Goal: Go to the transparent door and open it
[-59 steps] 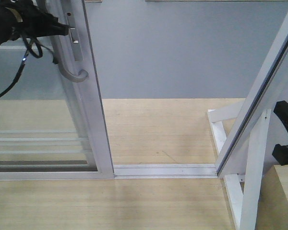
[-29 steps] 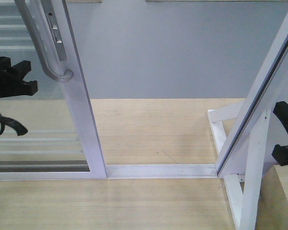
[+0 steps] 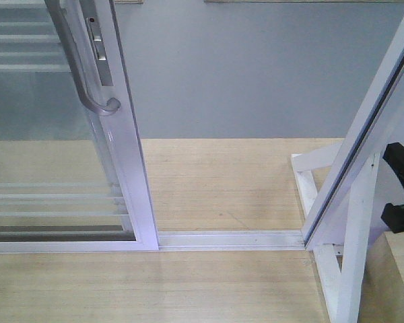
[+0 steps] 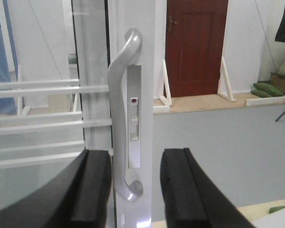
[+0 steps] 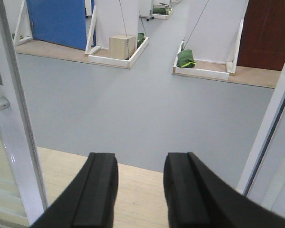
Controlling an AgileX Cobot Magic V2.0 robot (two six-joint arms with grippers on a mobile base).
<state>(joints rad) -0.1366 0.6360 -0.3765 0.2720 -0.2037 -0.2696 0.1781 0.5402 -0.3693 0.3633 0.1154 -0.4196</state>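
Note:
The transparent door [image 3: 54,155] stands at the left of the front view, clear glass with thin white bars in a glossy white frame. Its grey curved handle [image 3: 87,74] is on the right stile. The doorway to its right is open. In the left wrist view my left gripper [image 4: 133,190] is open and empty, and the handle [image 4: 121,118] stands beyond the gap between the jaws, not touched. My right gripper [image 5: 140,190] is open and empty over the wooden floor. It shows at the right edge of the front view [image 3: 398,188].
A white floor track [image 3: 229,239] runs across the doorway. A white-framed panel [image 3: 370,121] leans at the right, with a white post and diagonal brace [image 3: 353,256] below it. Grey floor [image 5: 142,95] lies beyond the wooden threshold. The door stile [image 5: 16,133] is left of my right gripper.
My left gripper, near the handle a second ago, moved back to the left and left the front view. The door slid left, then drifted a little back to the right. The right gripper has not moved.

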